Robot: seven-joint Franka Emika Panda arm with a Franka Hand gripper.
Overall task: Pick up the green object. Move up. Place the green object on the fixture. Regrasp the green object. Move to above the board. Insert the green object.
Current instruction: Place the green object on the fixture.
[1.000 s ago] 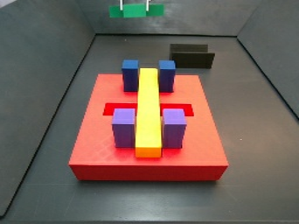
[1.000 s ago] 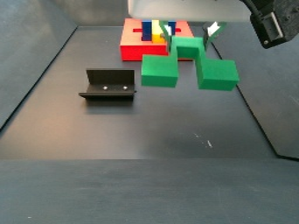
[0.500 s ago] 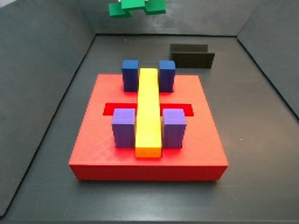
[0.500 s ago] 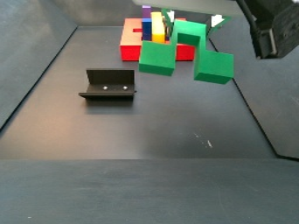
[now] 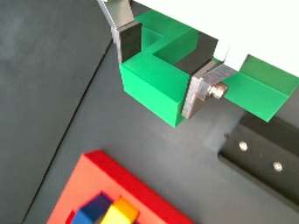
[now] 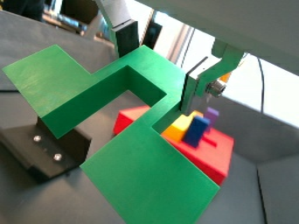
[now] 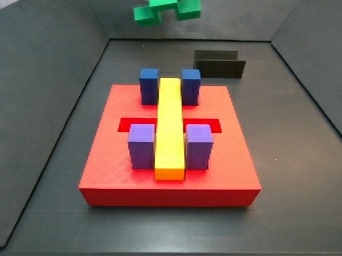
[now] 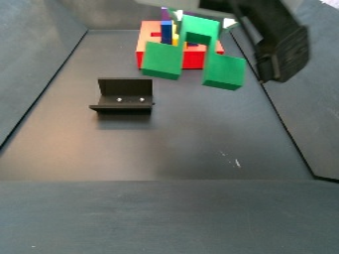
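My gripper [image 5: 160,61] is shut on the green object [image 5: 155,80], a bright green U-shaped piece, with a silver finger on each side of its bridge; the same grip shows in a wrist view [image 6: 163,63]. The green object [image 8: 193,55] hangs tilted in the air in front of the board [image 8: 145,38], legs down. It sits at the frame's top edge in a side view [image 7: 167,10]. The black L-shaped fixture [image 8: 122,96] stands on the floor to its left, apart from it. The red board [image 7: 120,160] carries a yellow bar [image 7: 170,125], blue blocks [image 7: 150,85] and purple blocks [image 7: 140,145].
The dark arm housing [image 8: 276,42] reaches in from the upper right. Grey walls enclose the dark floor [image 8: 172,169]. The fixture [image 7: 221,63] stands behind the board near the back wall. It also shows in both wrist views [image 5: 263,157] [image 6: 47,153].
The green object has risen with the gripper and turned slightly, and its legs have swung round. The board and the fixture have not moved.
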